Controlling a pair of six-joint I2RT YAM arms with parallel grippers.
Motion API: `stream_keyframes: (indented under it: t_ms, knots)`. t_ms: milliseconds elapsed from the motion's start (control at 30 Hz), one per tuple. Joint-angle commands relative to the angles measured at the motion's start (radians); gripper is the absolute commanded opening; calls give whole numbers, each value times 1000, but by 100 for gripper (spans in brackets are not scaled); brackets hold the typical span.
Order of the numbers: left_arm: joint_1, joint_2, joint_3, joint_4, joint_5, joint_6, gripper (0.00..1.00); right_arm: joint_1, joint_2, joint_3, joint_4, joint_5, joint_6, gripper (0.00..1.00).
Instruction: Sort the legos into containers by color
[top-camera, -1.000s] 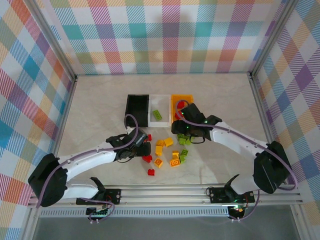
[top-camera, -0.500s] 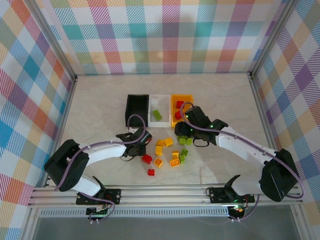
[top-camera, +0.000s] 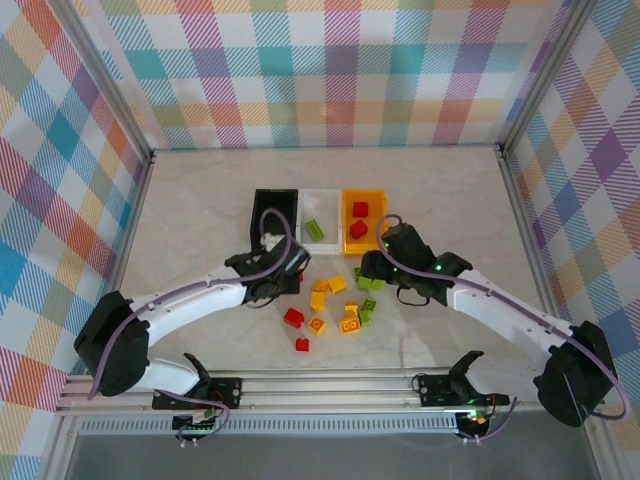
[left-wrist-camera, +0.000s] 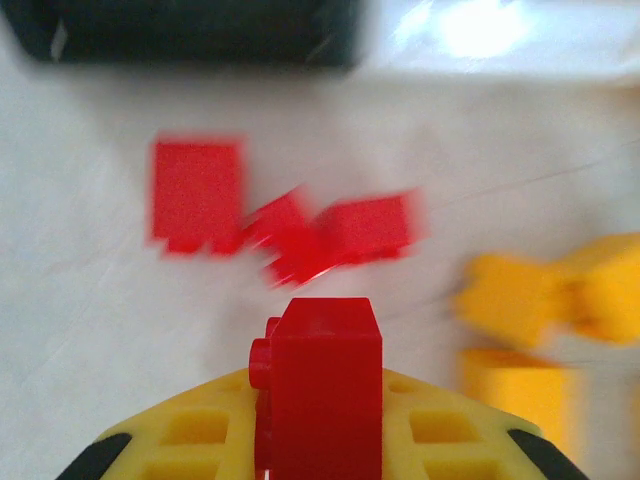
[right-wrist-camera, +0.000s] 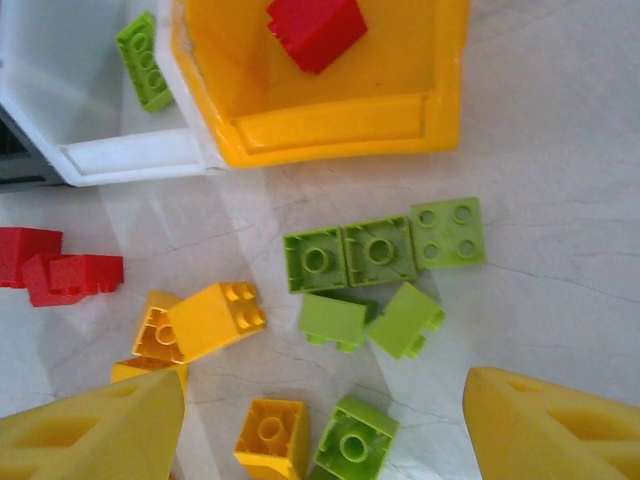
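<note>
My left gripper (top-camera: 289, 271) sits just in front of the black bin (top-camera: 273, 216) and is shut on a red lego (left-wrist-camera: 318, 385) between its yellow fingers (left-wrist-camera: 180, 440). More red legos (left-wrist-camera: 340, 235) lie beyond it. My right gripper (top-camera: 373, 267) hangs open over a cluster of lime green legos (right-wrist-camera: 380, 250), with nothing between its fingertips (right-wrist-camera: 130, 420). The orange-yellow bin (top-camera: 348, 243) holds two red legos (top-camera: 359, 218). One green lego (top-camera: 314, 229) lies in the white bin (top-camera: 322, 197). Yellow legos (top-camera: 335, 285) lie scattered in front of the bins.
Loose red legos (top-camera: 293, 317) and a yellow one (top-camera: 350, 323) lie nearer the arm bases. The three bins stand side by side mid-table. Plaid walls close in the table at the back and both sides, with bare marble surface (top-camera: 190, 220) around the pile.
My left gripper has moved up toward the black bin. My right gripper has drawn back from over the orange-yellow bin, uncovering both red legos inside.
</note>
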Motion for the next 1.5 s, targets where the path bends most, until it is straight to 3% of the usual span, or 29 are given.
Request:
stream_keyframes:
  t_ms: [0,267,467,533,600,767,933,967,1200,1467]
  knots:
    - [-15,97,228,-18,7,95,21,-2,-48,-53,-25,34,49,74]
    - [2,600,843,-99,67,193,22,-5,-127,-133,-74,51,103,75]
    - [23,823,1099,-128,98,202,23,-5,-178,-156,-101,44,104,75]
    - [24,872,1163,-153,104,204,29,-5,-184,-162,-101,29,104,76]
    - [23,898,1202,-171,107,204,43,-5,-184,-168,-95,14,101,76]
    - [17,841,1209,-173,147,169,70,-5,-151,-178,-59,-28,93,78]
    - [-35,604,1025,-77,136,173,90,-3,-62,-167,-5,-105,76,77]
    - [-49,538,950,-40,132,169,100,-2,-46,-170,8,-111,80,77]
    - [-83,121,377,120,68,56,100,7,51,-147,61,-132,110,77]
    - [-90,-233,4,41,-31,-57,100,60,169,-107,72,-88,191,76]
